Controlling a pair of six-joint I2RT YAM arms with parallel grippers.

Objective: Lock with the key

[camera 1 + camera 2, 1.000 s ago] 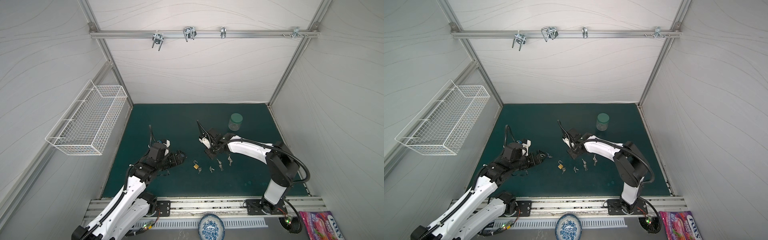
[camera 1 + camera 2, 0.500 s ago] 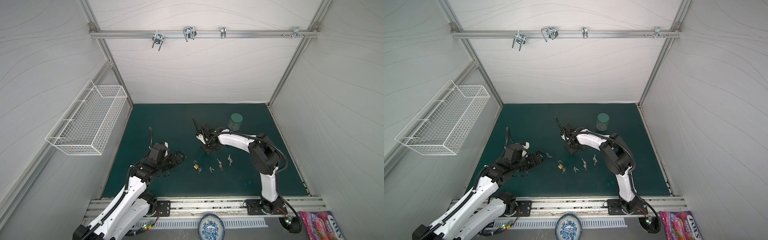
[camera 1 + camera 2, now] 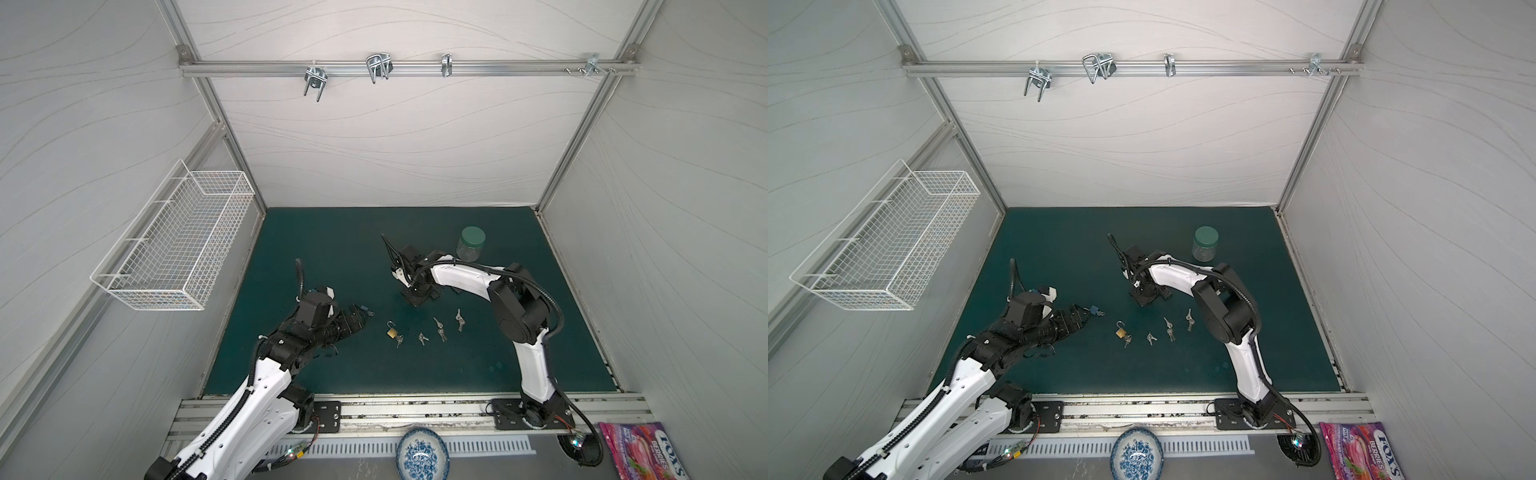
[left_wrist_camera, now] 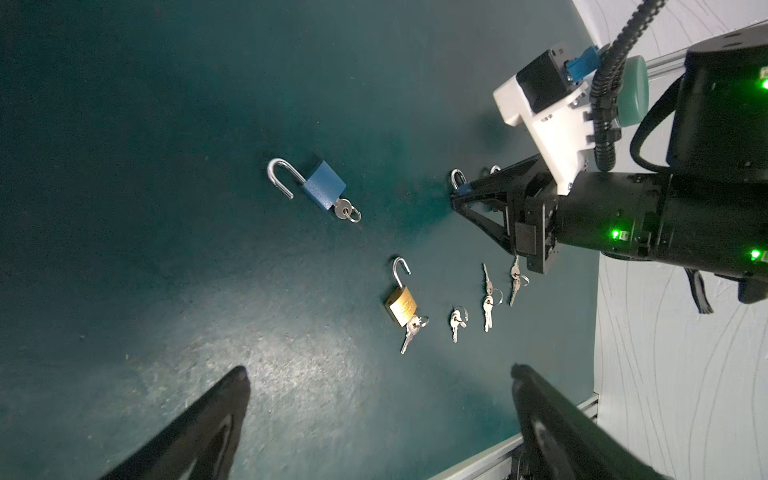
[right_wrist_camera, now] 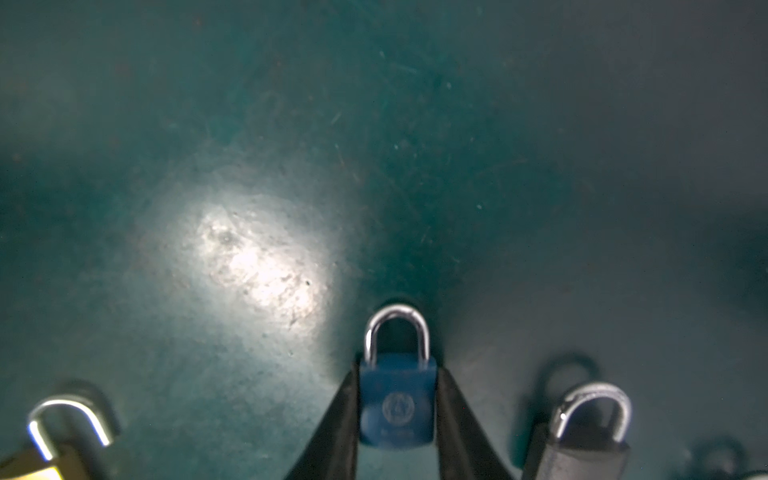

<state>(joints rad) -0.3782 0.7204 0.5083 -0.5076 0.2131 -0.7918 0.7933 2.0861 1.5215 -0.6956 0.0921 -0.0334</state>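
The small blue padlock (image 5: 397, 403) stands on the bench (image 5: 540, 166) with its shackle shut, so we reckon that one's done. The right pincer (image 5: 397, 370) hugs both its sides, which only the right wrist view shows. The left wrist view shows what's left: the open blue padlock (image 4: 324, 189) and brass padlock (image 4: 401, 307), keys in, shackles open. The left pincer (image 4: 378, 374) gapes wide, empty.

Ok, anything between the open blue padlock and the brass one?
No, just bare mat between the open blue padlock and brass padlock, seen in the left wrist view.
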